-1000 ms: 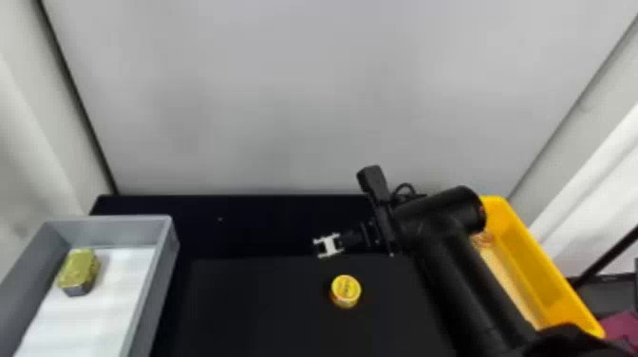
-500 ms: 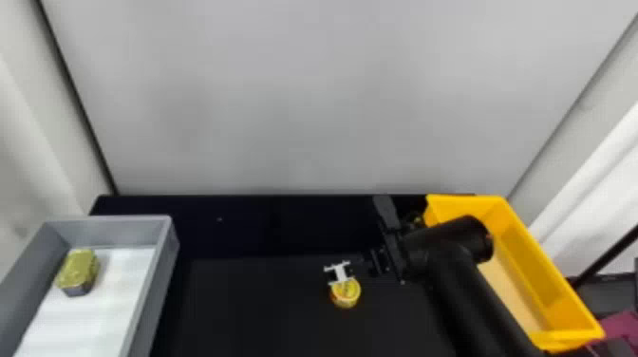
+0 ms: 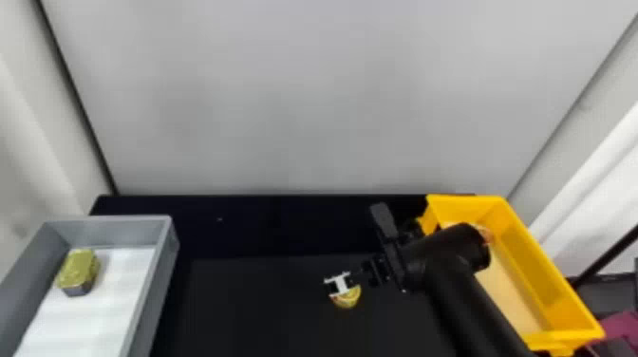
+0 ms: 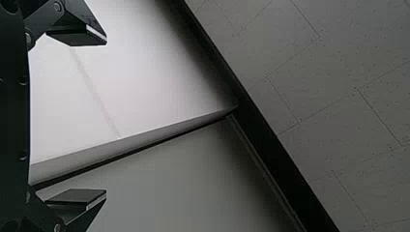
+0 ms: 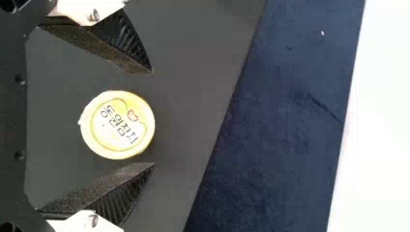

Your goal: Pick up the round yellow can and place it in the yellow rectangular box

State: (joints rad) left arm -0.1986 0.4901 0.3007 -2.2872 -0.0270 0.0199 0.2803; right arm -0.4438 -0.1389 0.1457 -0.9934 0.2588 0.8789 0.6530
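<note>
Here, yellow can (image 5: 117, 124), between right gripper's (image 3: 339, 284) fingers

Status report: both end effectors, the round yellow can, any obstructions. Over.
Right black two-fingered end effector open around round yellow can, gaps both sides. Left black end effector open, empty. Can on black tabletop, nothing seen blocking the grasp.

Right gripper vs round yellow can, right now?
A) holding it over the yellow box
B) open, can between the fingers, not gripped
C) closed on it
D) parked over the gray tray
B: the right gripper is open, with dark surface showing between each finger and the round yellow can.
</note>
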